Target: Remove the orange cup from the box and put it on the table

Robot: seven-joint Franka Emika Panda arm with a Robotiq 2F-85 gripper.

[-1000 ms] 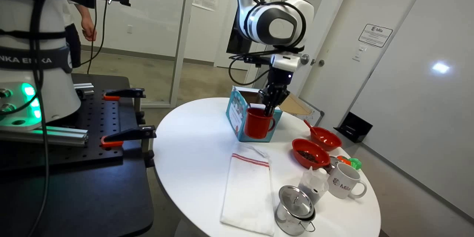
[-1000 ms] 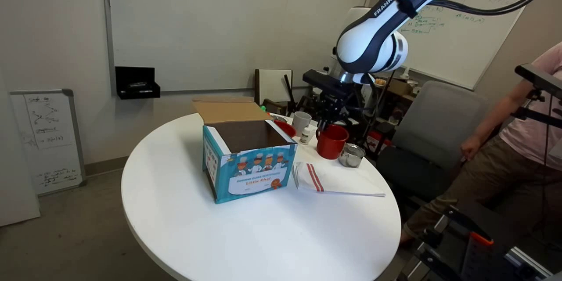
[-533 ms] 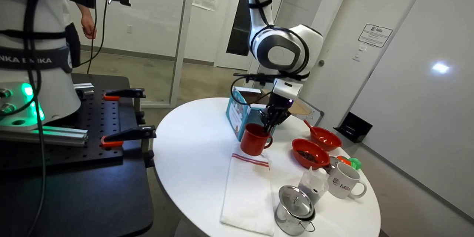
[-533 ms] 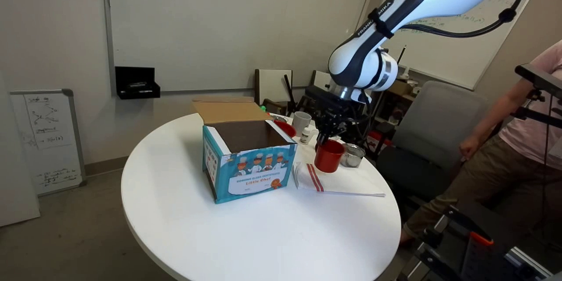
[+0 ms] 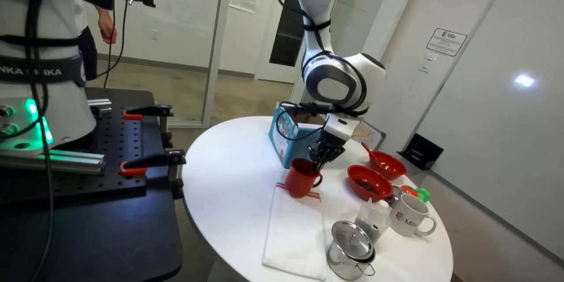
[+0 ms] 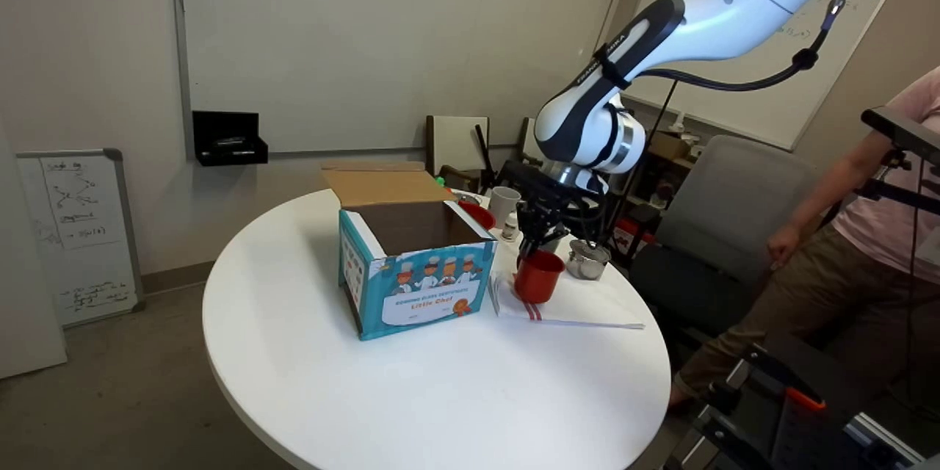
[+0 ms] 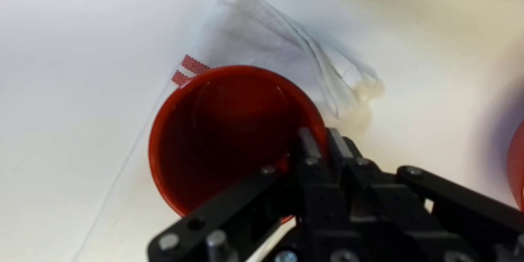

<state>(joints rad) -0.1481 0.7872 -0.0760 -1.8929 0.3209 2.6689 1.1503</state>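
The red-orange cup (image 5: 299,181) is out of the box, over the striped end of the towel; it also shows in an exterior view (image 6: 538,279). I cannot tell whether its base touches the cloth. My gripper (image 5: 316,165) is shut on the cup's rim. In the wrist view my gripper (image 7: 322,141) has one finger inside the cup (image 7: 241,102) and one outside, with the wall between them. The teal-blue box (image 6: 433,297) stands open, flap folded back, on the round white table (image 6: 440,396). The box (image 5: 304,141) is just behind the cup.
A folded white towel (image 5: 296,240) lies under and in front of the cup. Red bowls (image 5: 369,183), a white mug (image 5: 407,216), a small bottle (image 5: 372,220) and a lidded metal pot (image 5: 351,251) stand along one side. A person (image 6: 822,213) stands beyond the table.
The gripper has carried the cup down and away from in front of the box, to low over the towel's striped end. The box, towel and other dishes have not moved.
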